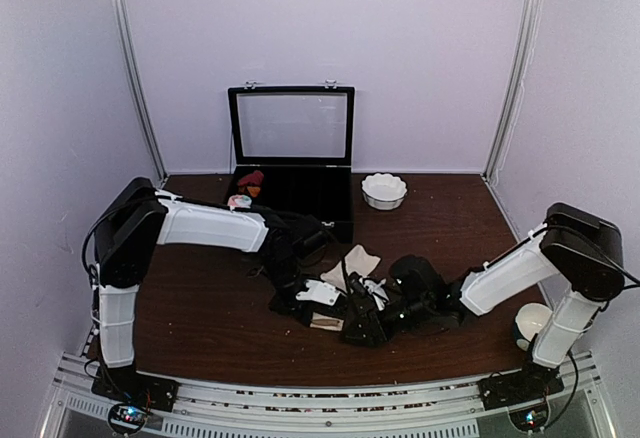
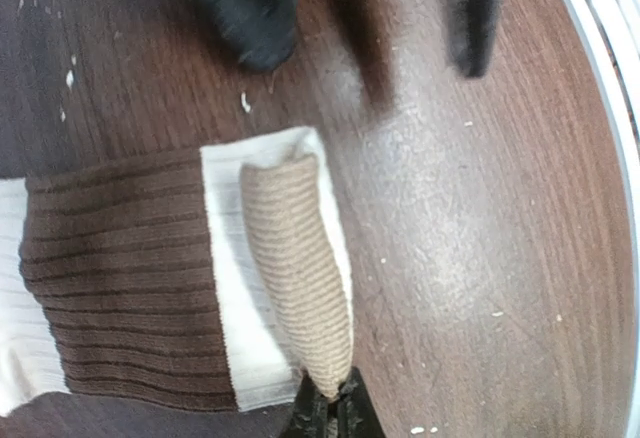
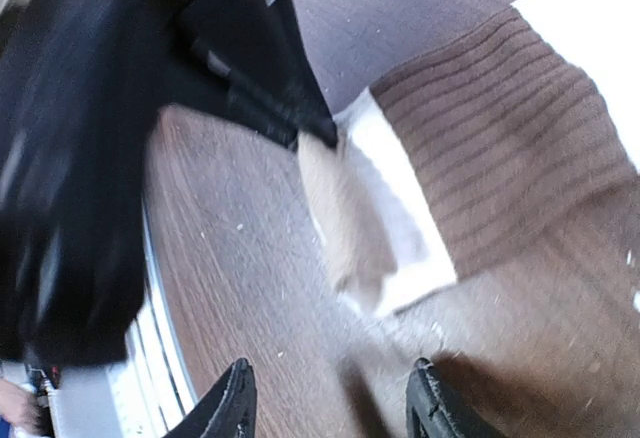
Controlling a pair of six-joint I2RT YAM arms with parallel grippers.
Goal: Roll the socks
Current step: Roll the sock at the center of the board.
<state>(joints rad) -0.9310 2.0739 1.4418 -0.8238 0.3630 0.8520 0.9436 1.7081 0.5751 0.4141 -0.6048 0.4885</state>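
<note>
The long sock [image 2: 120, 278] lay flat on the table [image 2: 480, 258] near its front middle, between the two arms. In the left wrist view its long axis ran left to right, and the ribs of its brown band followed that line. Its bands went white, brown, white, and it ended at the right in the tan toe [image 2: 300, 278]. The toe was folded back and lay crosswise on the last white band, at right angles to the sock's length. The left gripper [image 2: 330, 413] had its jaws pinched together on one end of that tan toe. The right gripper [image 3: 335, 408] hung just beyond the toe end with its jaws apart and nothing between them. The cream sock [image 1: 358, 261] lay flat on a slant just behind both grippers.
</note>
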